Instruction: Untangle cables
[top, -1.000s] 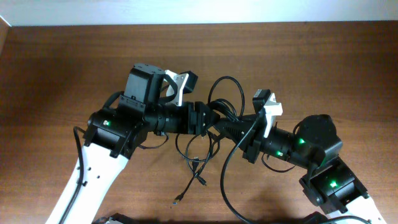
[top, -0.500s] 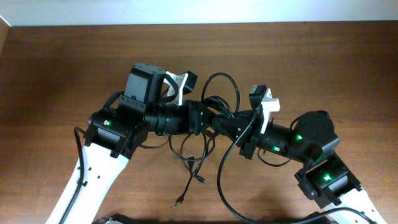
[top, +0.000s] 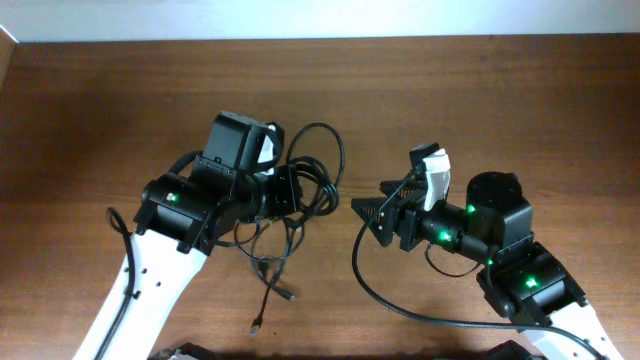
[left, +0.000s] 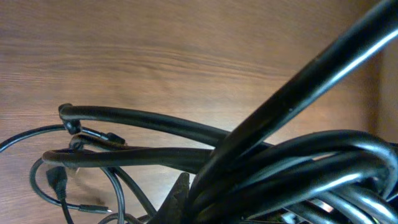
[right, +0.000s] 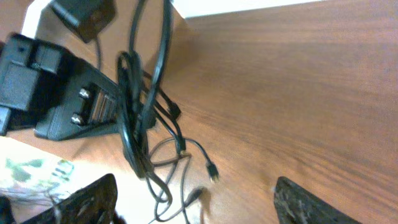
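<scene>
Brown wood-grain worktop, pale wall strip along its far edge; we find the cables gathered in one knot at the left tool, left of centre.
The left tool is pressed together on the cables, the bundle packed thick across its wrist view, one large loop standing up above it and thinner tails trailing to the worktop. The right tool stands near the bundle, apart from it, fingers spread wide and empty. We judge the cords light, limp and smooth-jacketed, so they will likely slide and spring back into coils. We judge the best hold to be a single strand of the free loop or a tail just behind the plug ends, not the knot.
</scene>
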